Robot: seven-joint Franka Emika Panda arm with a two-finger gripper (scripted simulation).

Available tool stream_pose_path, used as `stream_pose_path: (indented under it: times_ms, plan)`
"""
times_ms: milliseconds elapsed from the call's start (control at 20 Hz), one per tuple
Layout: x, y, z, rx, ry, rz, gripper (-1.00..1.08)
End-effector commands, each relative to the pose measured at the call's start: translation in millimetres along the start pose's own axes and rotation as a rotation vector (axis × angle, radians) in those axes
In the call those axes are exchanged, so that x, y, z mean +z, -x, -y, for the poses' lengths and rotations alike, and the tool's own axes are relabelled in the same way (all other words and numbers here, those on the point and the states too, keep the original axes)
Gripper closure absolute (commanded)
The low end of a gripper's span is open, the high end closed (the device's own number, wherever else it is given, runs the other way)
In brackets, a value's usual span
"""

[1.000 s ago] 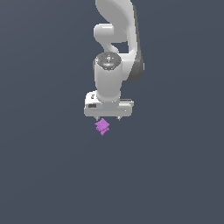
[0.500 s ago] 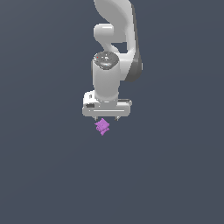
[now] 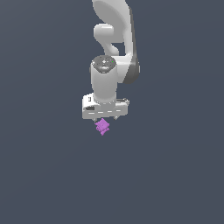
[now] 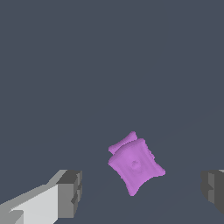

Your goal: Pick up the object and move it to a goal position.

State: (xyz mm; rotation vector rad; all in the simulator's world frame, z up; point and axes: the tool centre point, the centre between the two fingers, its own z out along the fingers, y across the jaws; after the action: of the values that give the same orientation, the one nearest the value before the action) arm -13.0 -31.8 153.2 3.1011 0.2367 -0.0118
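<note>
Wrist view: the white gripper [image 4: 142, 192] with grey finger pads [image 4: 70, 193] stands spread wide, the small bright purple lumpy star-like object [image 4: 134, 165] between the pads with free room on both sides. The surrounding plain dark grey surface [image 3: 175, 175] presents no obstacle.
</note>
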Motion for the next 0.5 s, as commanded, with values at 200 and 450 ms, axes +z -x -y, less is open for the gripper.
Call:
stream_pose_path:
  times_ms: [200,450]
  plan:
    - [16,7,-5,-0.141,-0.005,-0.001,-0.92]
    - [30,14,-9,-0.264,-0.011,-0.004,-0.92]
